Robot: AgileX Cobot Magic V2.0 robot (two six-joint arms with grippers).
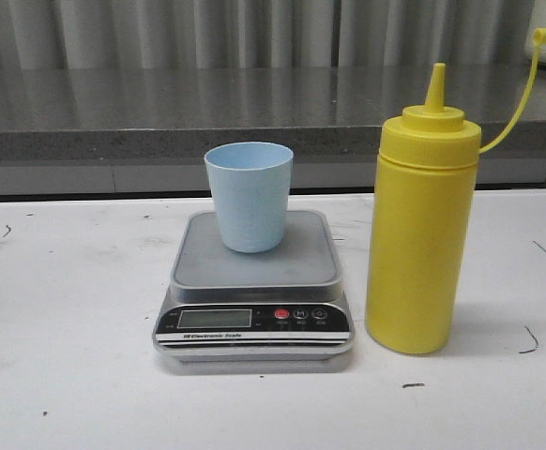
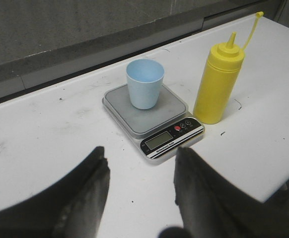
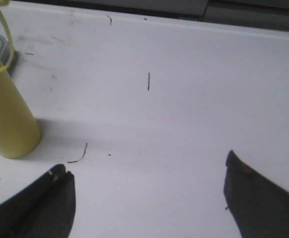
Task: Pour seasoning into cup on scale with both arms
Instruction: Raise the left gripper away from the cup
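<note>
Standing upright on the table (image 1: 57,356): yellow bottle (image 1: 417,244), long axis vertical, cone nozzle (image 1: 434,89) pointing straight up, uncapped; tethered cap (image 1: 544,36) hanging off to the robot's right on its thin strap. Parked just right of the scale (image 1: 254,295), apart from it, not touching. Pale blue cup (image 1: 249,195) upright on the scale's steel platform, mouth up, toward the back edge, display and buttons facing the robot.

Left gripper (image 2: 140,184) part open, holding nothing, above bare table; scale and cup directly ahead of its fingers (image 2: 87,191), bottle ahead and off to the right side.

Right gripper (image 3: 147,191) wide open, nothing between the fingers (image 3: 256,198); bottle base near and just beyond its left finger, no contact
</note>
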